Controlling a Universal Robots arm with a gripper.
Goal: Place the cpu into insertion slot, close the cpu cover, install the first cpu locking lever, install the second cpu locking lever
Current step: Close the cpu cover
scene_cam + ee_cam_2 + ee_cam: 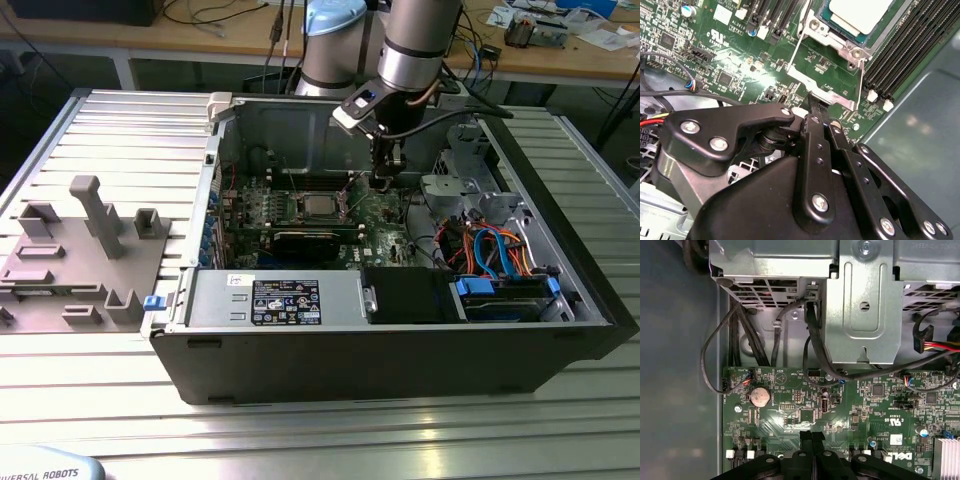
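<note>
The cpu (860, 12), with its silver-grey top, lies in the insertion slot (299, 208) of the green board. The silvery cpu cover (839, 44) stands open, away from the chip. Two thin wire levers (794, 51) stick up from the socket's sides. In the exterior view the cpu (318, 206) sits mid-board, and my gripper (384, 180) hangs low over the board just to its right. My gripper (812, 101) is shut with nothing visible between its black fingers (806, 439). Its tip sits at the edge of the socket's metal bracket (827, 92); I cannot tell whether they touch.
The open computer case (400, 350) lies on a ribbed metal table. Black memory slots (900, 55) flank the socket. A metal drive cage (865, 305) and cable bundles (740, 335) crowd the board's edge. A grey fixture block (80, 250) stands at the exterior view's left.
</note>
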